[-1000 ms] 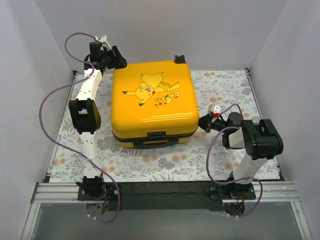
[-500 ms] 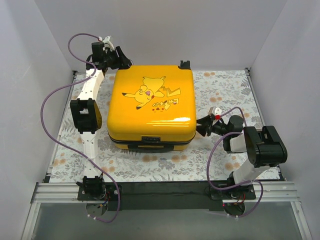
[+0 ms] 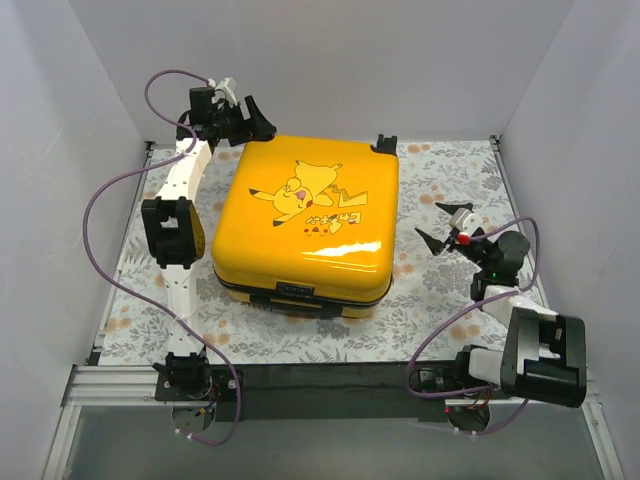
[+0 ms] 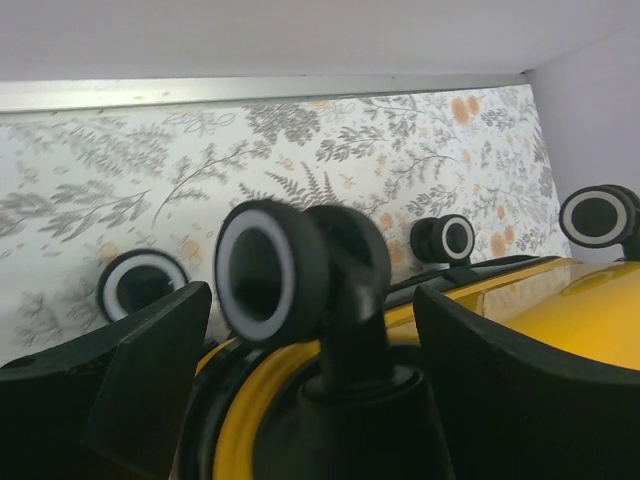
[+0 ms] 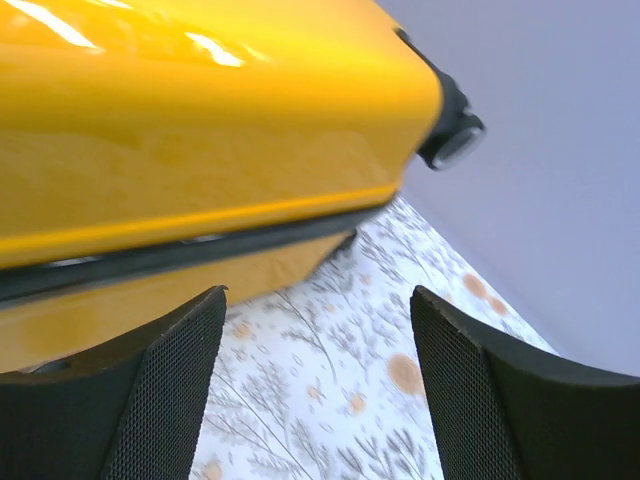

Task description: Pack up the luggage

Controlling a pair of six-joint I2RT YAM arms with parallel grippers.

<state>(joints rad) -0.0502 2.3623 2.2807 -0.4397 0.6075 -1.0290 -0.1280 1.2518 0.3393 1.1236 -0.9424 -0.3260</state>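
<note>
The luggage (image 3: 310, 225) is a glossy yellow hard-shell case lying shut on the floral cloth, cartoon lid up, turned slightly askew. My left gripper (image 3: 258, 120) is at its back left corner. In the left wrist view its black fingers (image 4: 150, 370) stand open on either side of a black caster wheel (image 4: 270, 270) and its stem, with a gap on each side. My right gripper (image 3: 430, 222) is open to the right of the luggage and apart from it. In the right wrist view nothing lies between its fingers (image 5: 170, 390), and the yellow shell (image 5: 200, 130) fills the upper left.
A floral cloth (image 3: 450, 290) covers the table inside white walls. A black rail (image 3: 320, 385) runs along the near edge at the arm bases. Purple cables (image 3: 100, 200) loop off both arms. More caster wheels (image 4: 445, 238) show along the luggage's back end.
Both grippers have opened. The luggage has swung and shifted to the right at its back end. My right arm has pulled back to the right, away from the case.
</note>
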